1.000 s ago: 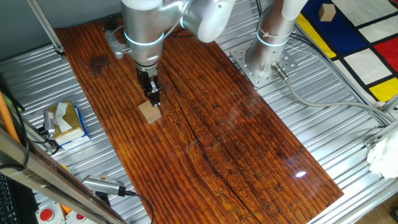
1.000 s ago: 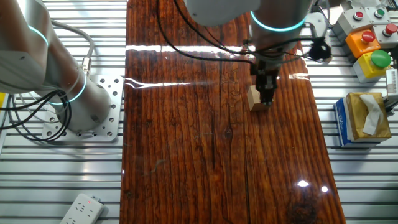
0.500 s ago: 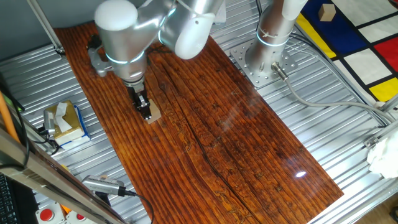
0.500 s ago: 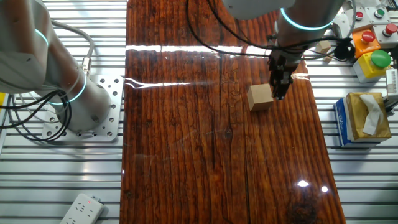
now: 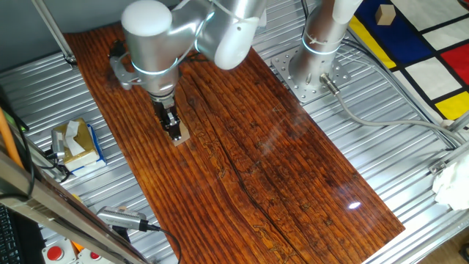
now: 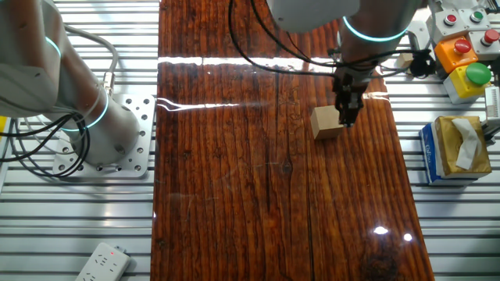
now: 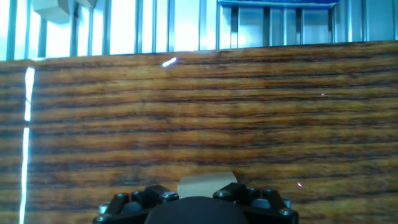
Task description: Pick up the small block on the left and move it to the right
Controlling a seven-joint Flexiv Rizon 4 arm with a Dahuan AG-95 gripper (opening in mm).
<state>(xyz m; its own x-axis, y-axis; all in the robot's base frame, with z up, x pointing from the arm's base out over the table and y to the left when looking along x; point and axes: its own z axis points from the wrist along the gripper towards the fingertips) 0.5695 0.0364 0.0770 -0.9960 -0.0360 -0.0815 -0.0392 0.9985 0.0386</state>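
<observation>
The small block [image 6: 326, 123], a light-tan wooden cube, rests on the dark reddish board [image 6: 234, 172]. In one fixed view the block [image 5: 182, 136] is mostly hidden behind the fingers. My gripper [image 6: 346, 115] stands above the height of the block's top, towards the side nearest the tissue box. Its fingers look pressed together into one narrow dark strip and hold nothing; it shows the same way in one fixed view. In the hand view only the block's pale top [image 7: 205, 183] shows above the hand's dark body; the fingertips are out of sight.
A yellow-and-blue tissue box [image 5: 75, 144] [image 6: 453, 148] stands off the board on the ribbed metal table. A second arm's base [image 5: 311, 70] [image 6: 101, 133] is bolted beside the board. Coloured push buttons [image 6: 461, 55] and a power strip [image 6: 101, 261] lie near the edges.
A second ago the fingers overlapped the block. They then shifted to its tissue-box side and have since edged back towards it. The block has stayed in place.
</observation>
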